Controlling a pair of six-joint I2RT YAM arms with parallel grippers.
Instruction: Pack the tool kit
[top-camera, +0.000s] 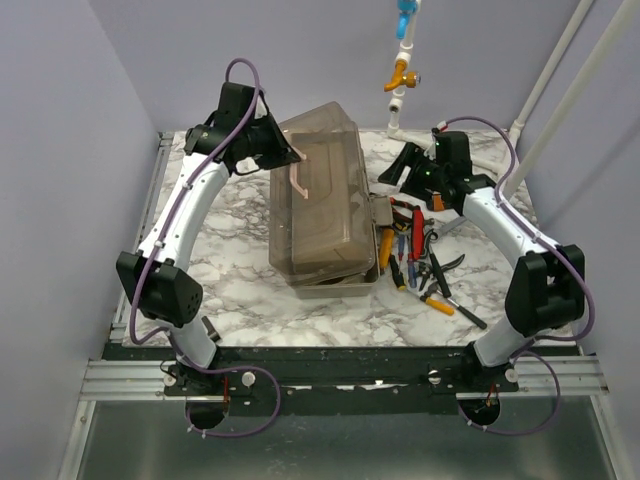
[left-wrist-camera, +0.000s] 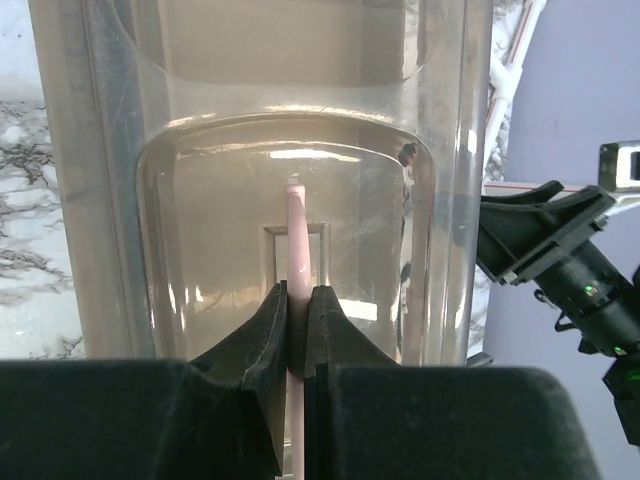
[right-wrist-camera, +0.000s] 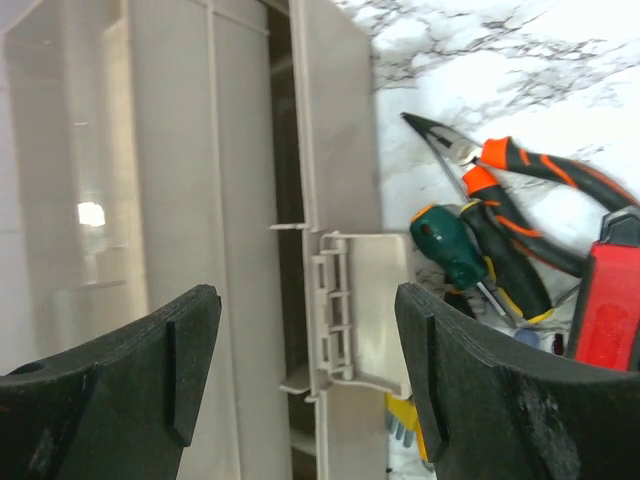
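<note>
While the left gripper (left-wrist-camera: 297, 305) pinches the pink handle (left-wrist-camera: 296, 225) tight between its jaws, the smoky lid (left-wrist-camera: 200, 260) of the toolbox (top-camera: 320, 215) rises right behind them. The right gripper (right-wrist-camera: 305, 300) hangs spread wide, a beige latch (right-wrist-camera: 355, 300) showing in its gap, orange-handled pliers (right-wrist-camera: 520, 170) and a green-handled screwdriver (right-wrist-camera: 450, 245) lying just beyond one finger on the marble table (right-wrist-camera: 520, 70).

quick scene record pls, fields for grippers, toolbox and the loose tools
left gripper: shut on the pink handle
right gripper: open, holding nothing, facing the latch
toolbox: mid-table, smoky lid over it
loose tools: on the table, right of the toolbox, not packed
nearest the latch: orange-handled pliers, green-handled screwdriver
</note>
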